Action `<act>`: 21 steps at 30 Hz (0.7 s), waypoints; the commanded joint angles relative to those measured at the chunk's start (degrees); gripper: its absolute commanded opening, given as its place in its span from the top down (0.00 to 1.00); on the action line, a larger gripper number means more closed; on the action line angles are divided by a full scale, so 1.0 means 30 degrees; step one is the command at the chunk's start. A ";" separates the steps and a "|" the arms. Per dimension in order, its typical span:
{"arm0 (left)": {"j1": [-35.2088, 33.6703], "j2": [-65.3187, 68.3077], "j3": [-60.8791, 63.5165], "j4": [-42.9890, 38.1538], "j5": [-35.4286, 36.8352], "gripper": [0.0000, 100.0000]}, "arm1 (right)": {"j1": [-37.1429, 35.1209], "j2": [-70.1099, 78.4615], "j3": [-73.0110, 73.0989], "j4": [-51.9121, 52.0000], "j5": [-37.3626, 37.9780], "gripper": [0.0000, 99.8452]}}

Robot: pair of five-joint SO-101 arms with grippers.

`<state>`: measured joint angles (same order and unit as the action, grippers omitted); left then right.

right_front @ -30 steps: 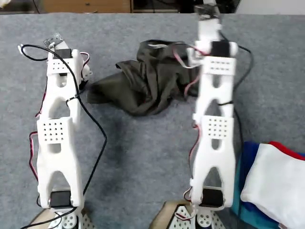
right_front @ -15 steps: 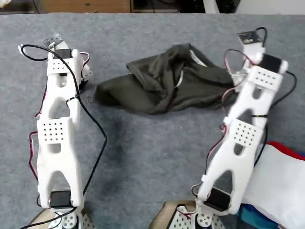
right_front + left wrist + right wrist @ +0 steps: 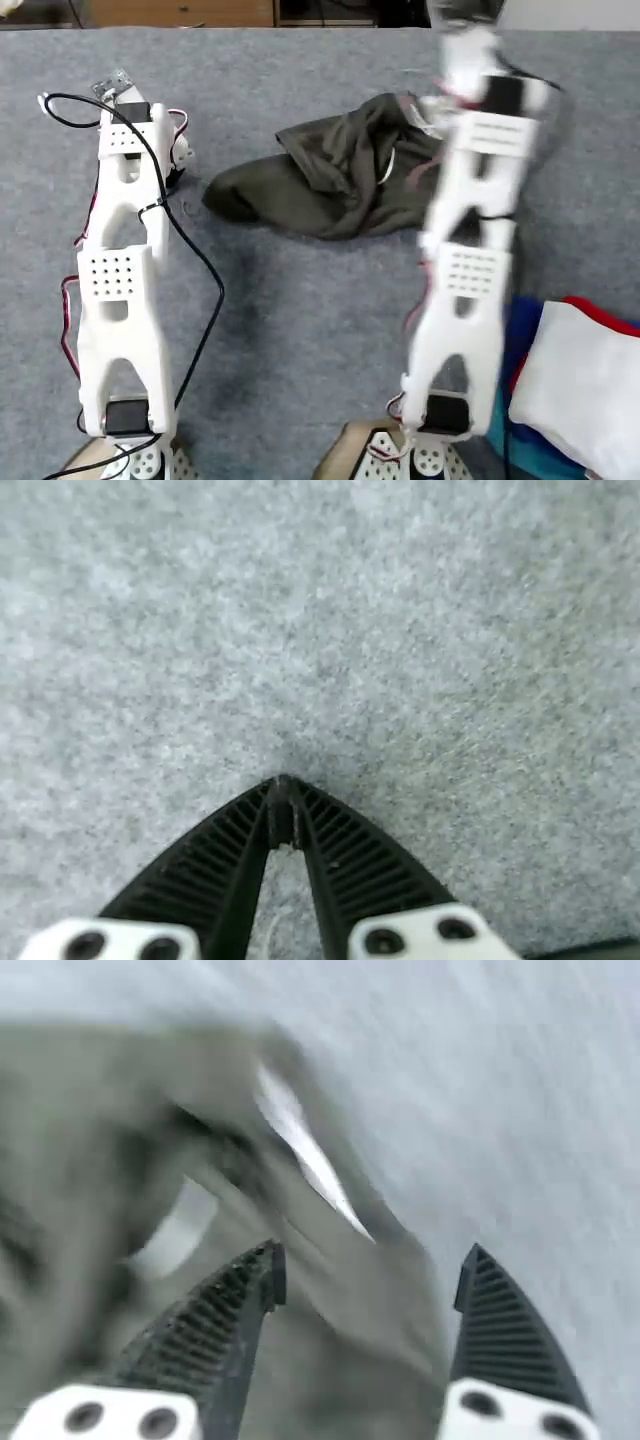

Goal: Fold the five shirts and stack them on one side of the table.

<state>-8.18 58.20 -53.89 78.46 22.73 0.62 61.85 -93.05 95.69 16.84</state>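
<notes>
Grey felt covers the table (image 3: 300, 340), seen from above with two white arms reaching away from its near edge. At the near right corner sits a folded pile: a white shirt (image 3: 575, 370) on top, with a red edge (image 3: 600, 310), a blue layer (image 3: 525, 320) and a teal layer (image 3: 530, 450) showing beneath. That appears to make four folded shirts, though the frame cuts the pile off.

Farther out, mid-table between the arms, one dark olive shirt (image 3: 330, 185) lies crumpled and unfolded, apparently the fifth. The right gripper (image 3: 372, 1260) hangs over its right end with jaws spread wide, holding nothing, a pale label (image 3: 300, 1150) showing in the cloth below. The left gripper (image 3: 283, 815) is pressed together on nothing above bare felt, apart from the shirt's left end.

Flattening looks like the step in hand. It would go best with a pinch on a single layer at an outer edge rather than the bunched middle, while the idle left gripper anchors the opposite end.
</notes>
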 commanded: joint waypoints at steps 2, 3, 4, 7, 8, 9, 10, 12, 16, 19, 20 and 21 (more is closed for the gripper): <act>-0.0234 -0.0015 -0.0498 -0.0381 0.0176 0.98 | -0.4498 -0.0396 0.0952 -0.4220 0.0000 0.71; -0.0234 -0.0015 -0.0498 -0.0352 0.0176 0.98 | -0.5084 0.0103 0.1597 -0.5070 0.0000 0.71; -0.0264 -0.0015 -0.0498 -0.0352 0.0176 0.98 | -0.5641 0.0542 0.2212 -0.5773 0.0000 0.71; -0.0645 -0.0015 -0.0498 -0.0352 0.0762 0.98 | -0.6696 0.1568 0.3590 -0.6945 0.0000 0.71; -0.0879 -0.0015 -0.0498 -0.0322 0.1377 0.98 | -0.6930 0.1832 0.3824 -0.7033 0.0000 0.71; -0.1114 -0.0015 -0.0469 -0.0322 0.1934 0.98 | -0.7136 0.2125 0.3883 -0.7033 0.0000 0.71; -0.1319 -0.0015 -0.0440 -0.0322 0.2286 0.98 | -0.7311 0.2359 0.3912 -0.7033 0.0000 0.71; -0.1582 -0.0015 -0.0410 -0.0322 0.2725 0.98 | -0.7546 0.2799 0.3883 -0.7033 0.0000 0.71; -0.1817 -0.0015 -0.0381 -0.0293 0.3282 0.98 | -0.7692 0.2886 0.3648 -0.6974 0.0000 0.71; -0.1905 -0.0015 -0.0410 -0.0293 0.3282 0.98 | -0.8015 0.2388 0.2916 -0.6505 0.0000 0.71; -0.1905 -0.0015 -0.0410 -0.0293 0.3282 0.98 | -0.8220 0.2359 0.2681 -0.6447 0.0000 0.71; -0.1905 -0.0015 -0.0440 -0.0293 0.3282 0.98 | -0.8366 0.2330 0.2623 -0.6535 0.0000 0.71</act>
<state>-10.81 58.29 -53.89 78.46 32.22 -22.51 71.52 -82.07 76.09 16.75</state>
